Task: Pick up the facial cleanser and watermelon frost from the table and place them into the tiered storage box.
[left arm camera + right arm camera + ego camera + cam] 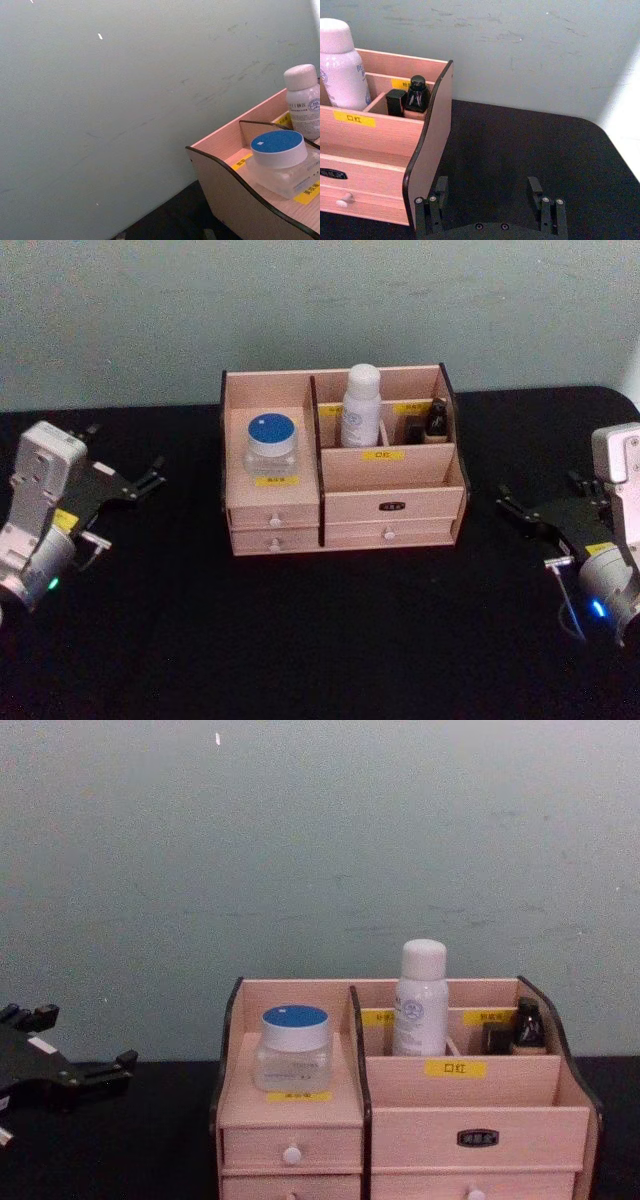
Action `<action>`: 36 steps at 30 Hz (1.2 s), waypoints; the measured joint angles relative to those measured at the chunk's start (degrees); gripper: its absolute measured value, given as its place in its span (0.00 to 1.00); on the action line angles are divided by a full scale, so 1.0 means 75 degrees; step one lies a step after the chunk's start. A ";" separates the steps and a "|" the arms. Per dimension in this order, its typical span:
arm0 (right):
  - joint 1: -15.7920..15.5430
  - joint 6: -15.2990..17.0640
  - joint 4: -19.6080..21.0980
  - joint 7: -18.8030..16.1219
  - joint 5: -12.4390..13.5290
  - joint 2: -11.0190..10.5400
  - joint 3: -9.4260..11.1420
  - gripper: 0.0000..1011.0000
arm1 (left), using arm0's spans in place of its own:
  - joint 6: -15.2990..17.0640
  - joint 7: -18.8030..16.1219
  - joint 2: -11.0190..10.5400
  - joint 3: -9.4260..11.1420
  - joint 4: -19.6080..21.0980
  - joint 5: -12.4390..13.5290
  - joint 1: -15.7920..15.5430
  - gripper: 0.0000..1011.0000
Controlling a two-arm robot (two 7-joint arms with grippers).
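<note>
Looking down from the head view, the box [335,465] stands at the middle of the black table [300,640], against the wall. The jar [271,447] sits upright in the box's left compartment, above two small drawers. The cleanser [361,405] stands upright in a rear compartment of the right section, with a dark bottle [436,420] in the compartment at the far right. The left gripper [140,478] hovers above the table's left, well apart from the box, fingers spread and empty. The right gripper [515,508] hovers above the table's right, also well apart from the box, fingers spread and empty.

Left wrist view: the box's left side wall [235,195] is in front. The jar [280,160] sits behind it on a yellow label [307,192]. The cleanser [304,100] stands farther back. This view shows only the tips of the left gripper's fingers.

Right wrist view: the right gripper [490,200] has its two fingers parted, with bare table between them. The box's right side wall [432,145] is just beside one finger. The cleanser [342,65] and the dark bottle [416,95] stand inside the box.

Chest view: the jar [293,1048] sits in the left compartment and the cleanser [420,1000] stands behind the right section's front partition. The left gripper [75,1075] is at the left edge, clear of the box [400,1120]; its fingers appear parted and empty.
</note>
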State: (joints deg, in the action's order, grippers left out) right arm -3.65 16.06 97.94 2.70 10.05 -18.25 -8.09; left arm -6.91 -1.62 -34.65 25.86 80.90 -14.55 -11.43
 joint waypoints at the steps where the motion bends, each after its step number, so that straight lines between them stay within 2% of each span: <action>1: 0.0002 0.0003 -0.0001 -0.0002 -0.0001 0.0000 0.0001 0.99 | 0.0000 0.0000 0.0000 0.0000 0.0000 0.0000 0.0000 0.99; 36: -0.0028 -0.0055 0.0052 0.0038 0.0007 -0.0019 -0.0014 0.99 | 0.0000 0.0000 0.0000 0.0000 0.0000 0.0000 0.0000 0.99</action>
State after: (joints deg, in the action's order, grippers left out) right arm -3.86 15.65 98.33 2.98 10.11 -18.39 -8.20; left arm -6.91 -1.62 -34.64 25.86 80.90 -14.55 -11.43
